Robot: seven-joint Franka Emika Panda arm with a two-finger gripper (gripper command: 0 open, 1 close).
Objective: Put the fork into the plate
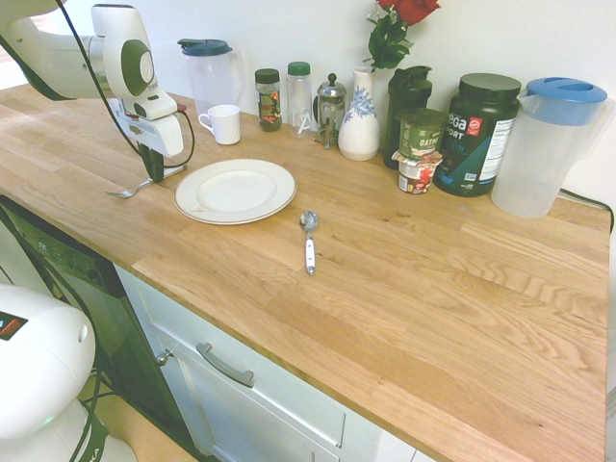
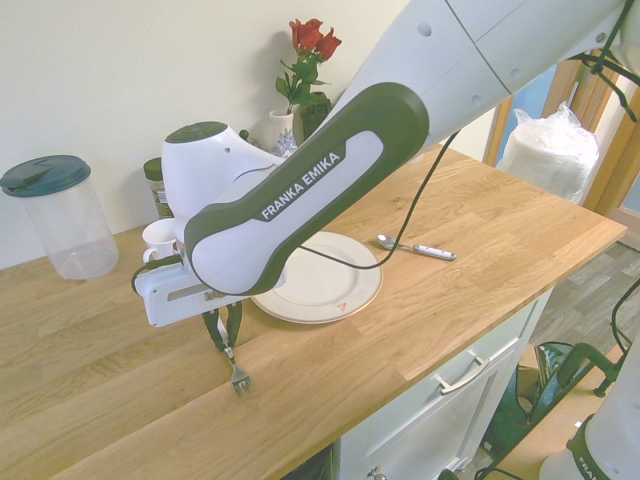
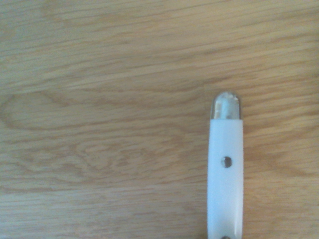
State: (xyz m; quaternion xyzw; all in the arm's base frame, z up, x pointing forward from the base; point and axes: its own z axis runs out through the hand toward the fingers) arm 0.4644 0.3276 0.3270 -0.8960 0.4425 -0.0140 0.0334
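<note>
The fork (image 1: 133,189) lies on the wooden counter just left of the white plate (image 1: 279,189), tines pointing away from the plate. My gripper (image 1: 154,175) stands straight down over the fork's handle, its dark fingers close together on either side of it. From the other side, the tines (image 2: 240,381) rest on the wood below the gripper (image 2: 222,336), and the plate (image 2: 345,292) lies empty behind it. The wrist view shows a white handle (image 3: 226,164) with a metal cap and rivets over bare wood.
A white-handled spoon (image 1: 309,241) lies right of the plate. Along the back wall stand a white mug (image 1: 223,123), a lidded pitcher (image 1: 210,72), jars, a vase with a rose (image 1: 360,120), tubs and a blue-lidded jug (image 1: 549,144). The counter's front edge is near.
</note>
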